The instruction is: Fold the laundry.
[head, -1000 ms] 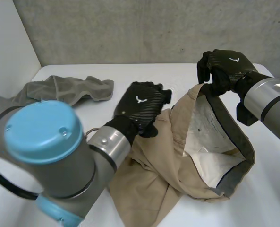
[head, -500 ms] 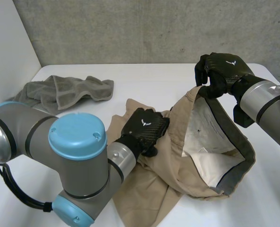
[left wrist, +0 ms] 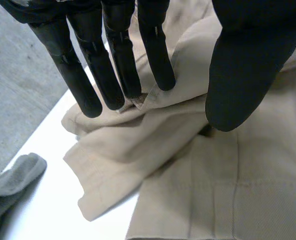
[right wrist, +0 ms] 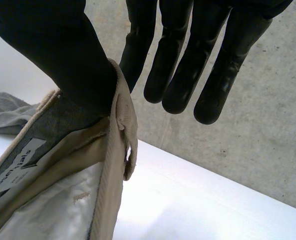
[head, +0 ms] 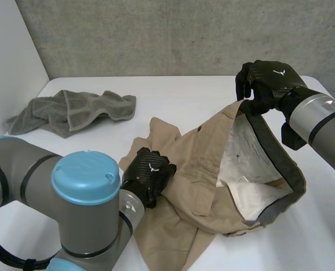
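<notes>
Spreading the trousers (head: pixel 207 164) out is the step in hand. The right hand (head: pixel 267 83) grips the raised waistband (head: pixel 267 148). The left hand (head: pixel 149 174) is open on the trousers. Next, draw them apart and lay the cloth flat

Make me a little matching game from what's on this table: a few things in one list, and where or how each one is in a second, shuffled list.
Things:
1. towel
2. left hand
3. right hand
4. table

Descriptions:
A. holds the waistband of the trousers up off the table
B. white
C. open on the trousers
D. grey, crumpled at the far left of the table

Pairs: 1-D, 2-C, 3-A, 4-B
</notes>
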Robot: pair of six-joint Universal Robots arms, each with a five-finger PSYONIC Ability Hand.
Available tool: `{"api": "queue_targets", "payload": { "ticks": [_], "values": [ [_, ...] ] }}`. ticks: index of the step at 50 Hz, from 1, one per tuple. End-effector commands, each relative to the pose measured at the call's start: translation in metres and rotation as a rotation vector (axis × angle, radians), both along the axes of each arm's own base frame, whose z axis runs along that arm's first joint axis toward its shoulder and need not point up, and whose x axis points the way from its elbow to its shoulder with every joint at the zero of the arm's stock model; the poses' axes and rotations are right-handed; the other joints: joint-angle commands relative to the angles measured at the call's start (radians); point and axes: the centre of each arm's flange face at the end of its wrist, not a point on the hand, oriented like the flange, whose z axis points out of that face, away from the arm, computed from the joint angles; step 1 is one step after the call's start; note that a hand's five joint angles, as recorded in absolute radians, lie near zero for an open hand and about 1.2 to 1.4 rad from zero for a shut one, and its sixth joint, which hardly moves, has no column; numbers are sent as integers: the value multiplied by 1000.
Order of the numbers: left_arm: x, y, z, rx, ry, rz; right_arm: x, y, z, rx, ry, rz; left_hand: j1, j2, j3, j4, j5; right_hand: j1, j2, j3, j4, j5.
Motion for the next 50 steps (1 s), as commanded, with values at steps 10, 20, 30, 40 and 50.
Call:
{"api": "queue_targets", "payload": {
  "ticks": [10, 20, 30, 40, 50],
  "values": [
    [-20, -9, 58, -102, 207, -59, 1, 1, 0, 0, 3, 2, -73, -81, -84, -77, -77, 402, 216, 215, 204, 237],
    [-39, -14, 33, 103, 276, -107, 2, 3, -3, -1, 16, 10, -129, -137, -140, -133, -133, 402, 216, 215, 204, 237],
    [-42, -21, -4, 165, 150, -92, 3, 4, -4, -1, 22, 12, -173, -181, -184, -177, -177, 402, 216, 215, 204, 237],
    [-38, -26, -16, 117, 69, -70, 3, 3, -5, -6, 21, 10, 35, 27, 24, 30, 31, 402, 216, 215, 204, 237],
    [-41, -27, -5, 84, 91, -61, 3, 1, -8, -2, 24, 6, 670, 661, 658, 665, 665, 402, 216, 215, 204, 237]
  ]
}}
